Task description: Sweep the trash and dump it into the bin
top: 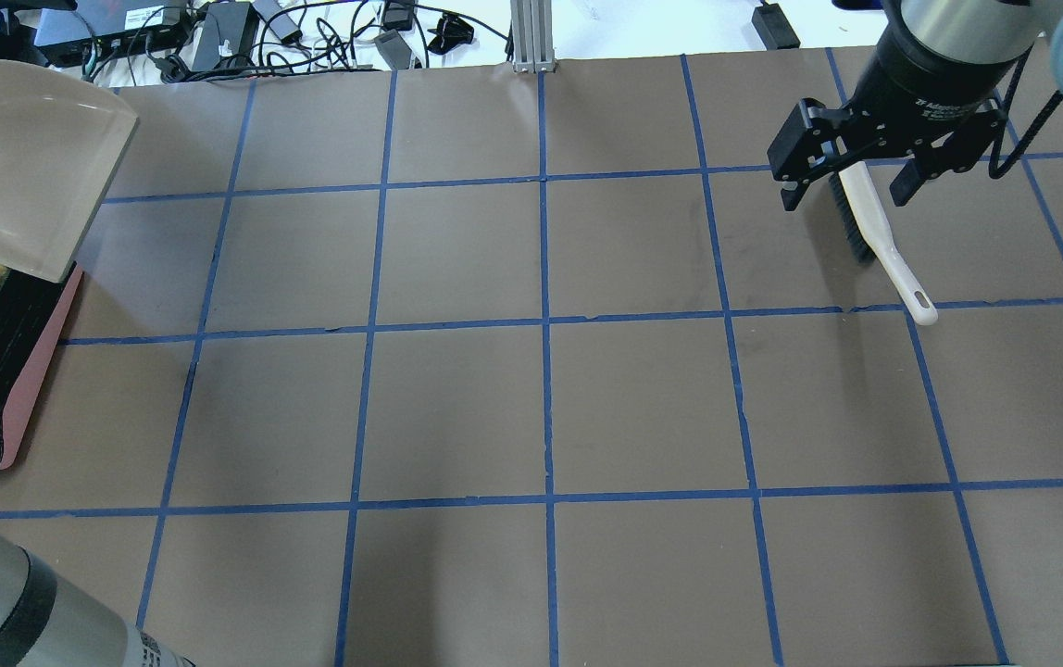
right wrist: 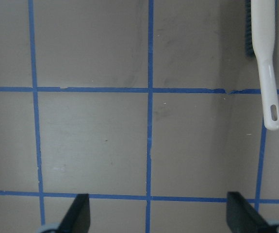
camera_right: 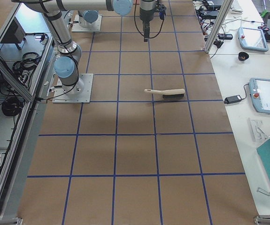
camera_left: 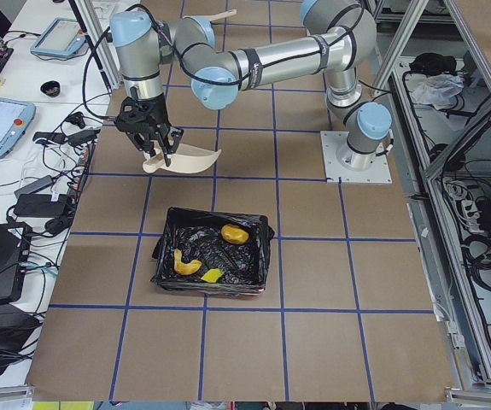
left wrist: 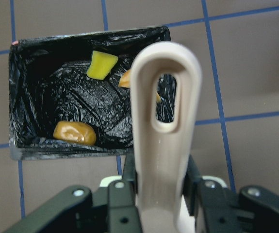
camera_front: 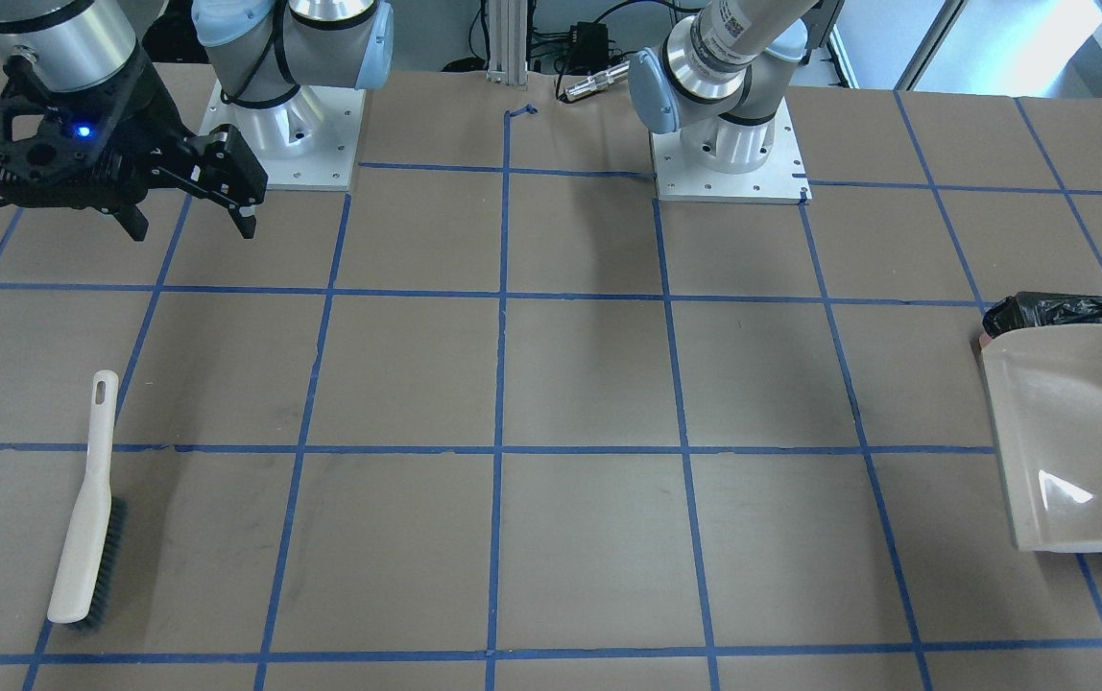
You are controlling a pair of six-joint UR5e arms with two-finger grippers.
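The bin (camera_left: 254, 256), pink with a black bag, holds the trash: an amber lump (camera_left: 235, 232), a croissant piece (camera_left: 185, 265) and a yellow wedge (camera_left: 212, 275). My left gripper (left wrist: 161, 179) is shut on the handle of the beige dustpan (left wrist: 166, 121) and holds it raised. In that view the lump (left wrist: 74, 133) and wedge (left wrist: 101, 65) show, and the croissant piece (left wrist: 125, 80) is partly hidden by the handle. The dustpan (top: 18, 167) hangs beside the bin. My right gripper (top: 846, 196) is open and empty, raised off to the side of the brush (top: 874, 236).
The white brush (camera_front: 85, 518) with dark bristles lies flat on the brown table, on the robot's right side. The table is marked with a blue tape grid (camera_front: 503, 384). The two arm bases (camera_front: 729, 144) stand at the robot's edge. Cables lie beyond the far edge (top: 244, 28).
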